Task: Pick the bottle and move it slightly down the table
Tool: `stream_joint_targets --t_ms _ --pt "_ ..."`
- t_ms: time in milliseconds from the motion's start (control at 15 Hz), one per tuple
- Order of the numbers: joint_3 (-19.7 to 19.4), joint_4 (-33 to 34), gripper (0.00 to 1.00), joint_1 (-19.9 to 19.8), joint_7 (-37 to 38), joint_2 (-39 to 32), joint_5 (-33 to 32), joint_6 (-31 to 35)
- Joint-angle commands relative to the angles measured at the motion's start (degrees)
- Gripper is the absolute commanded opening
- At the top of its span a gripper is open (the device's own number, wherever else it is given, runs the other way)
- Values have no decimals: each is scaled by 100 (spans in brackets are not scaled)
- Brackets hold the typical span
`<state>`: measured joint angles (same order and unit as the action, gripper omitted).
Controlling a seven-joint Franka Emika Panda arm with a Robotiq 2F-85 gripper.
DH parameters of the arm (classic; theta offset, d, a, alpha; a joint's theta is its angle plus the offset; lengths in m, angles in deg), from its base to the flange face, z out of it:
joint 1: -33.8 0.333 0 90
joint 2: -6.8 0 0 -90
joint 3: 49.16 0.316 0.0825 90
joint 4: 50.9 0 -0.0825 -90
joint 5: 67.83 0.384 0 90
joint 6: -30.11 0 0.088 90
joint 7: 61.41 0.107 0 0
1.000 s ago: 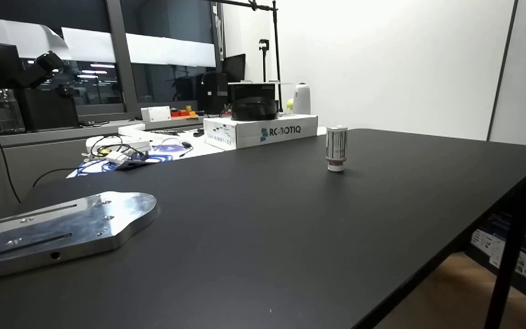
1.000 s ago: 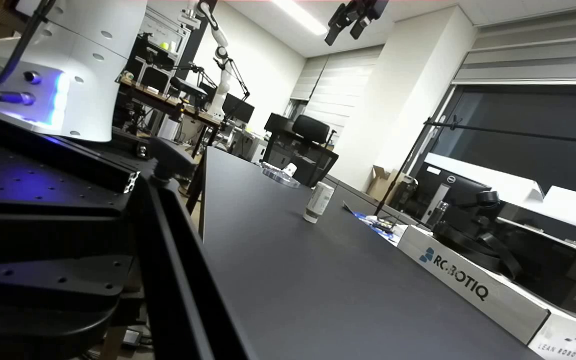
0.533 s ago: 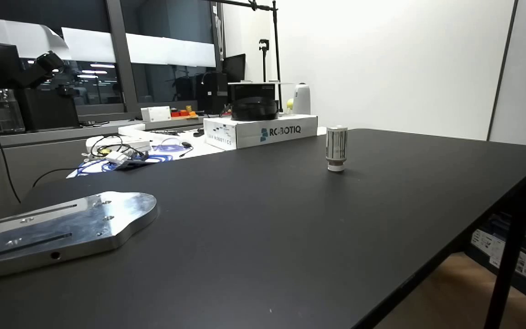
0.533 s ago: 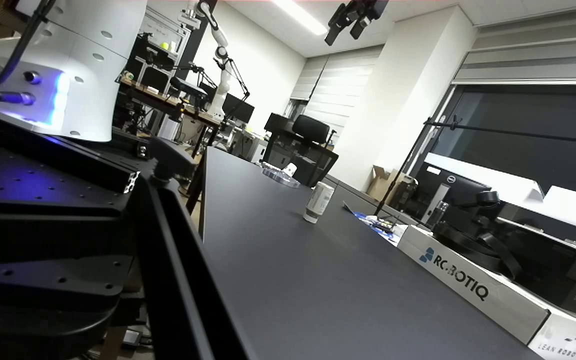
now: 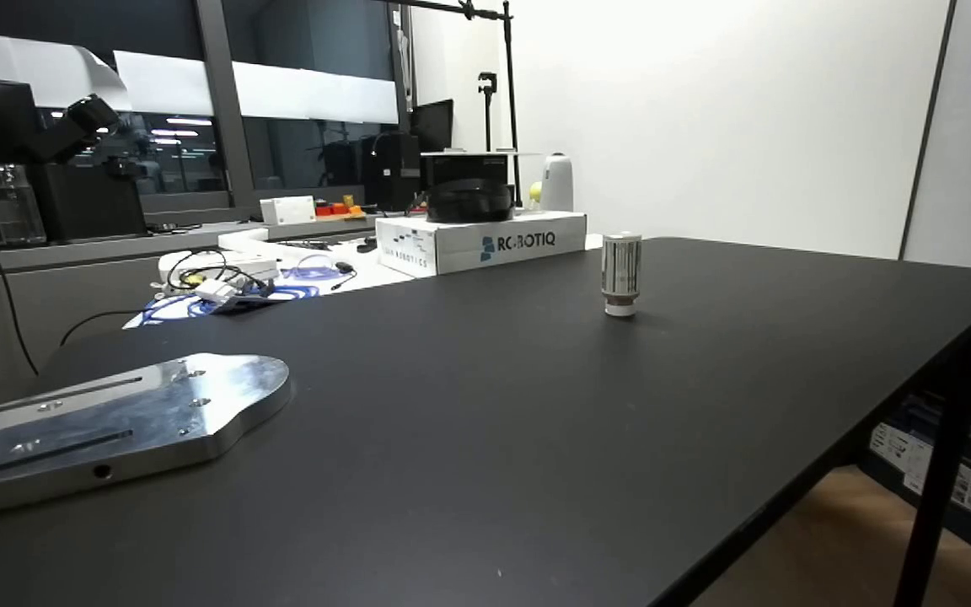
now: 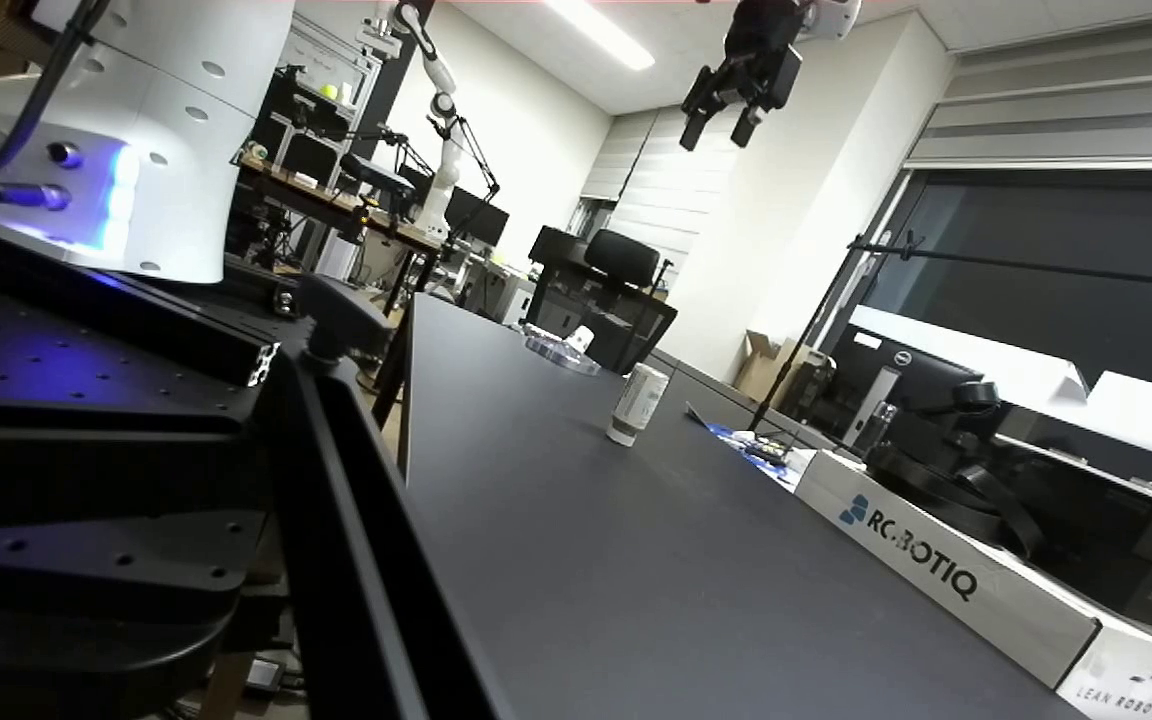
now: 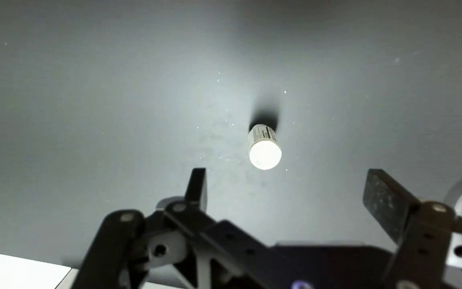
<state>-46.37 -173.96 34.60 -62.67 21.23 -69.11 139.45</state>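
Observation:
The small bottle stands upright on the black table, its narrower white end down. It carries a pale label with dark print. It also shows in an exterior view, on the black table. In the wrist view the bottle is seen from above, with its round white end towards the camera and a dark shadow behind it. My gripper is open and empty, high above the table. In the wrist view the gripper has wide-apart fingers, with the bottle beyond the tips and between them, nearer the left finger.
A shiny metal plate lies on the table's near left. A Robotiq box stands along the table's edge, also in an exterior view. Cables lie beside it. The white robot base is at the table's side.
My gripper has come down and a little to the right in an exterior view, so more of it and the wrist shows. The bottle has not moved.

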Motion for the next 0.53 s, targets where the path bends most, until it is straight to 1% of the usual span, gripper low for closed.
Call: stream_joint_targets --t_ms 0,67,133,267,467 --pt "27 221 100 18 258 -916 -154 730" --pt "25 229 100 25 327 -1136 -140 936" --pt "26 167 100 36 318 -1337 -199 1306" --pt "-5 220 100 49 247 -1789 -28 1662" --pt "5 262 100 68 183 -2297 121 2019"
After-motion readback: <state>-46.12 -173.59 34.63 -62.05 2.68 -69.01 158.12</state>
